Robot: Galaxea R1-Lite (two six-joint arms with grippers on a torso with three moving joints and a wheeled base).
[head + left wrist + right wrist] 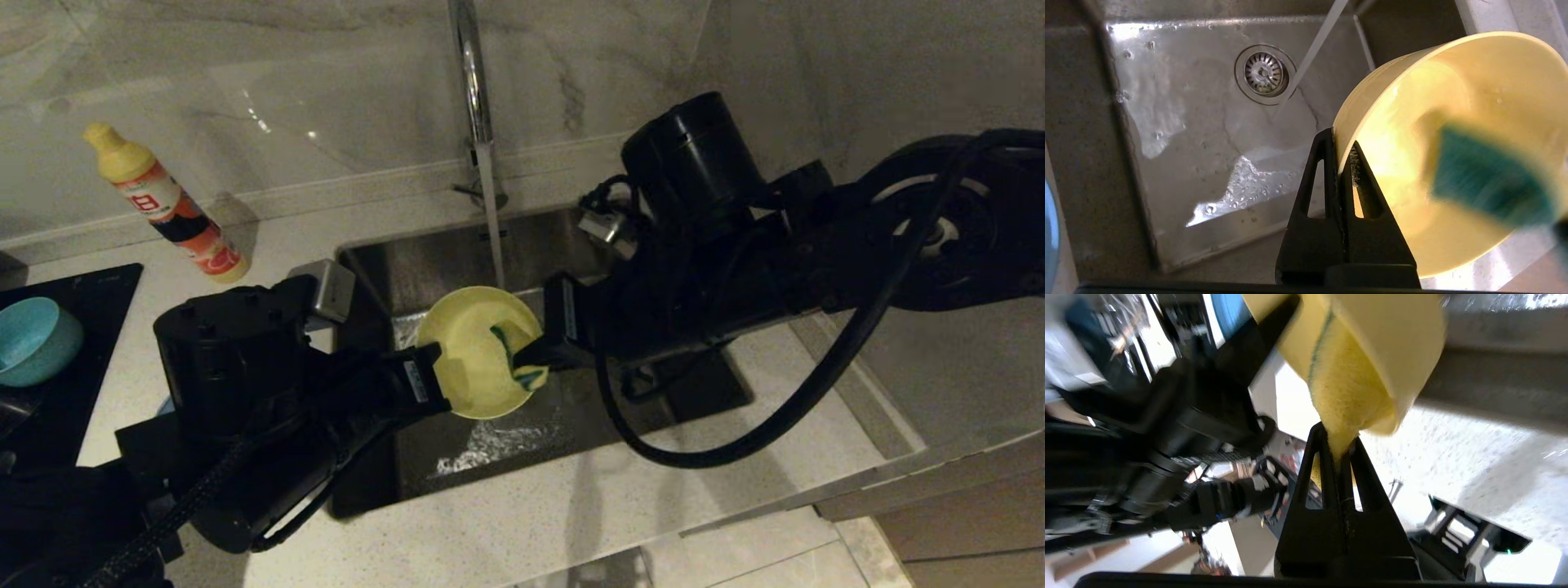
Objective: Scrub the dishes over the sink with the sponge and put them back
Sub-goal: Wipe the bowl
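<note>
Yellow bowl (478, 351) hangs tipped over the sink (571, 416), and I have my left gripper (437, 377) pinched tight on its rim at the left side. My right gripper (535, 347) squeezes the sponge (516, 353) — its green side is pressed inside the bowl. Past the bowl, water runs down from the tap (473, 90) into the sink. Well left of the sink sits the teal bowl (33, 339) — behind it stands a soap bottle (167, 204).
</note>
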